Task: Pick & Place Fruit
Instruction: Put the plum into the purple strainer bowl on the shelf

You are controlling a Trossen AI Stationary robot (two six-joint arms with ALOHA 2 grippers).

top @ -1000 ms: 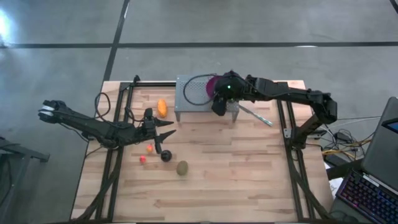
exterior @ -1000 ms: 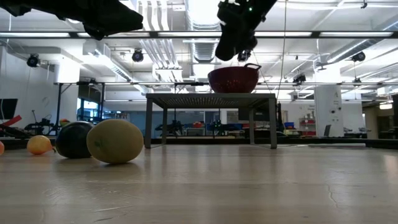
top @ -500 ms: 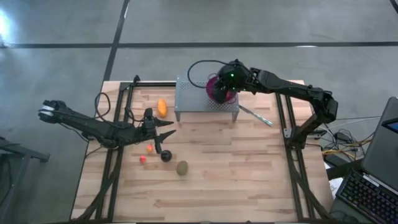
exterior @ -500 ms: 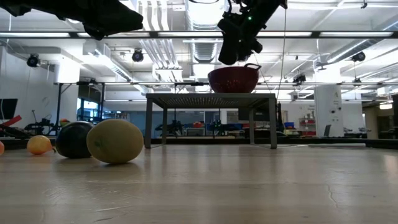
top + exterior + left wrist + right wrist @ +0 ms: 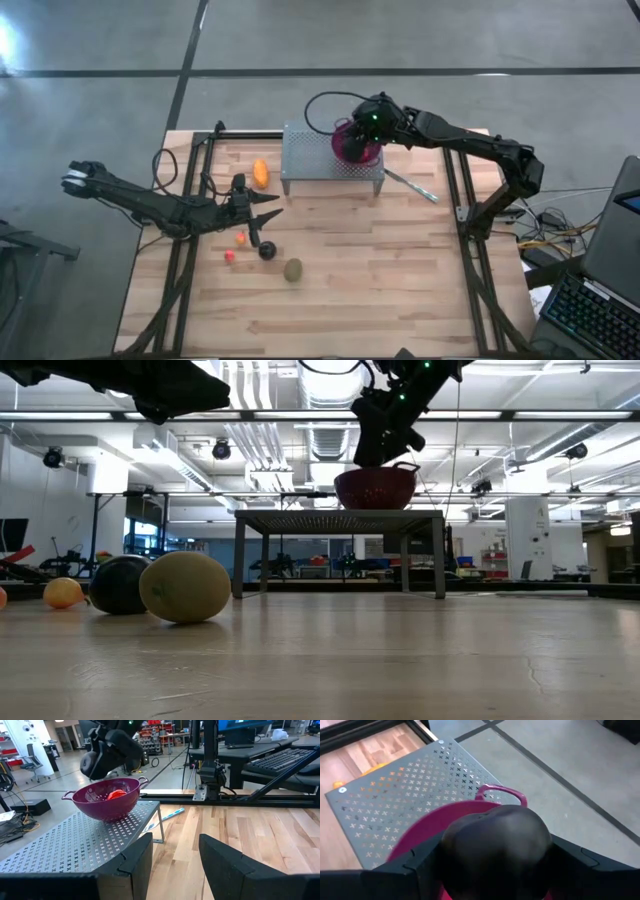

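Near-black and round, the toy fruit (image 5: 496, 851) sits clamped between our right gripper (image 5: 495, 865) fingers, directly above the purple perforated bowl (image 5: 352, 148) on the grey metal stand (image 5: 315, 157). We judge release comes next. Our left gripper (image 5: 262, 207) waits, fingers spread and empty.

The wooden table (image 5: 400, 290) stands on a grey concrete floor (image 5: 420, 35) crossed by dark lines. Beyond the table's right edge there are a keyboard (image 5: 590, 315) and cables. Behind the table is a large workshop hall with white columns (image 5: 527, 535), ceiling ducts (image 5: 245, 445), long light strips (image 5: 520, 417) and red shelves (image 5: 156, 730).
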